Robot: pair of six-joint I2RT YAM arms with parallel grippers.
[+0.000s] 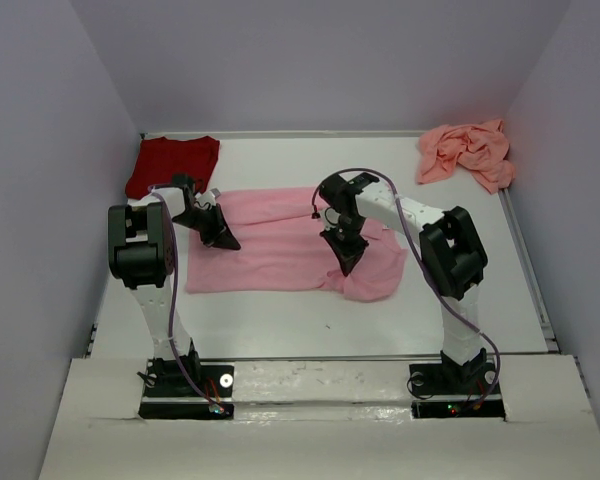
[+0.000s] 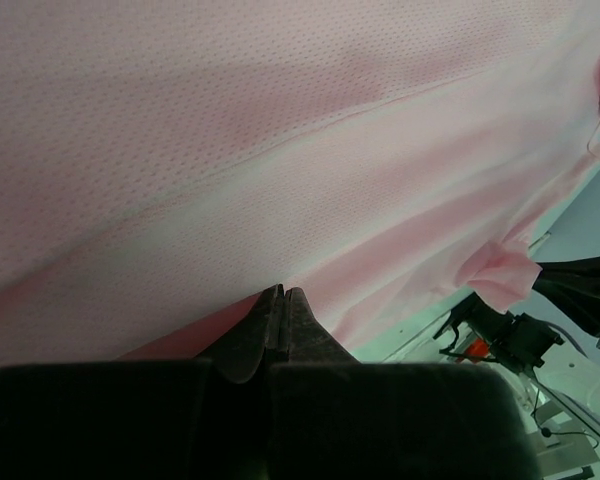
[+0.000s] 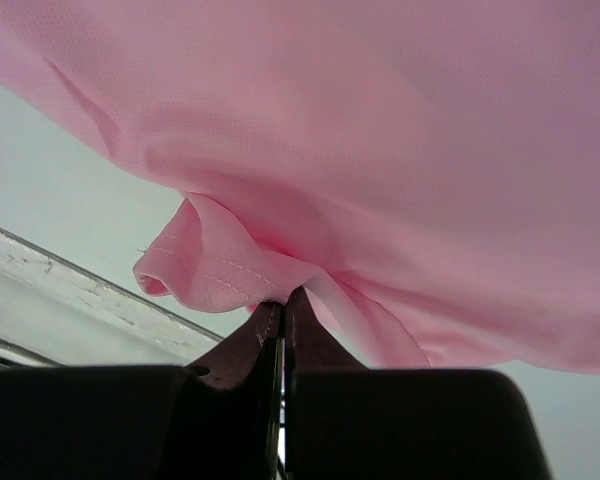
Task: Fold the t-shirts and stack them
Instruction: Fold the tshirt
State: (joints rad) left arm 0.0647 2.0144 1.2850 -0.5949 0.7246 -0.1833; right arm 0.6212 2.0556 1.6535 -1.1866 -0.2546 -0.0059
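T-shirts counted: three. These are one dark red tee [image 1: 173, 162], one light pink tee [image 1: 275, 252] and one salmon-pink tee [image 1: 467, 152]. Grippers counted: two, the left gripper [image 1: 225, 240] and the right gripper [image 1: 348, 265].

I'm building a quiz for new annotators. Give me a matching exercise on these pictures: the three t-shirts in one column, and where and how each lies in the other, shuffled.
Things
1. dark red t-shirt
2. light pink t-shirt
3. salmon-pink t-shirt

Places and states
A. crumpled in a heap, far right corner
B. spread out in the middle, pinched by the right gripper
C. lying flat in a neat rectangle, far left corner

Pairs: 1-C, 2-B, 3-A
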